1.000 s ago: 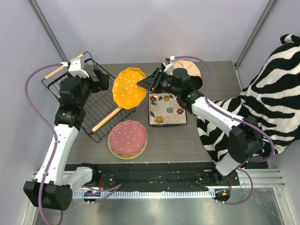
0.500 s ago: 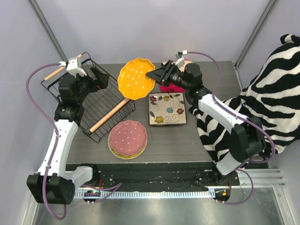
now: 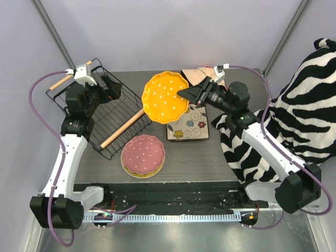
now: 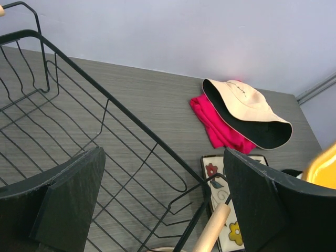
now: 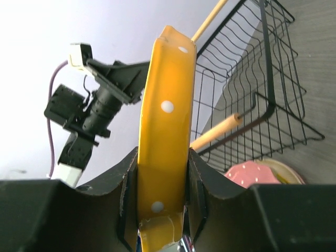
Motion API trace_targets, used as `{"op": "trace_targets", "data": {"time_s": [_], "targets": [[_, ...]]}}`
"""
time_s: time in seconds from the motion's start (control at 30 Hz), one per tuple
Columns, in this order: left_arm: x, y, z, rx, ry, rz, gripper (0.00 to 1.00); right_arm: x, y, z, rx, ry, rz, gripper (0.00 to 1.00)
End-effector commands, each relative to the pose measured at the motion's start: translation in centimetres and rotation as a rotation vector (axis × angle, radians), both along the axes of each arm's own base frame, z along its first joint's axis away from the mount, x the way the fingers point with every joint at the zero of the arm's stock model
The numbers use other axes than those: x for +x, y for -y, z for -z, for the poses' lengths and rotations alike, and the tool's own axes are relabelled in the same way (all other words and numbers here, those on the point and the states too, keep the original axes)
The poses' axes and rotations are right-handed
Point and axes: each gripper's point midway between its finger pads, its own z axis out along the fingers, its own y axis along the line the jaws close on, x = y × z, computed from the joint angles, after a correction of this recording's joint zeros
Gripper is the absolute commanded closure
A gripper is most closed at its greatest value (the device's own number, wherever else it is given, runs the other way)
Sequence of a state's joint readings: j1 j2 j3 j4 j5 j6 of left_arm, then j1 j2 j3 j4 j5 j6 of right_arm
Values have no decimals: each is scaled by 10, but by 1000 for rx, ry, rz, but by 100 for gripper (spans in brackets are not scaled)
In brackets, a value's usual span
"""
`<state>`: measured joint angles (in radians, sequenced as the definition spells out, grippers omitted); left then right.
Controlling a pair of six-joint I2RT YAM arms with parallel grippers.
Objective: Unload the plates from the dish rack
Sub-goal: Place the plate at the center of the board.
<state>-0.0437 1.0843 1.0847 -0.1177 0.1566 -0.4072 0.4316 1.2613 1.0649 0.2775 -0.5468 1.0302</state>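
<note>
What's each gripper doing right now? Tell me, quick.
Left gripper: open, holding nothing, over the dish rack.
Right gripper: shut on the orange plate.

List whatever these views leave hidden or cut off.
- Top view: square plate, far half under the orange plate and right gripper.
- Top view: plates beneath the pink plate, only rims show; count unclear.
- Left wrist: orange plate cut by the right edge.
- Top view: dish rack, left side behind the left arm.

The orange scalloped plate (image 3: 166, 97) is glossy and glazed; the black metal-wire dish rack (image 3: 119, 111) has bare wooden handles; the grey table (image 3: 210, 157) looks matt and wood-grained.
</note>
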Motion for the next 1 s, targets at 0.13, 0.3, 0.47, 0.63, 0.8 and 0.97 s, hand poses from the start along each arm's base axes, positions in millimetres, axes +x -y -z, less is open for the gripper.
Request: {"op": "trace_targets", "data": {"time_s": [0.13, 0.3, 0.47, 0.63, 0.8, 0.97], "targets": [[-2, 2, -26, 10, 73, 14, 0, -47, 19, 1, -15, 64, -27, 99], [-2, 6, -25, 2, 70, 27, 0, -56, 23, 52, -89, -47, -29, 99], [-2, 6, -25, 2, 70, 27, 0, -61, 17, 79, -109, -103, -56, 99], [-1, 8, -24, -5, 67, 34, 0, -60, 1, 101, -128, -150, -97, 99], [-2, 8, -25, -2, 72, 35, 0, -65, -15, 110, -133, -164, -135, 99], [-2, 9, -25, -1, 72, 39, 0, -67, -29, 124, -139, -192, -162, 99]]}}
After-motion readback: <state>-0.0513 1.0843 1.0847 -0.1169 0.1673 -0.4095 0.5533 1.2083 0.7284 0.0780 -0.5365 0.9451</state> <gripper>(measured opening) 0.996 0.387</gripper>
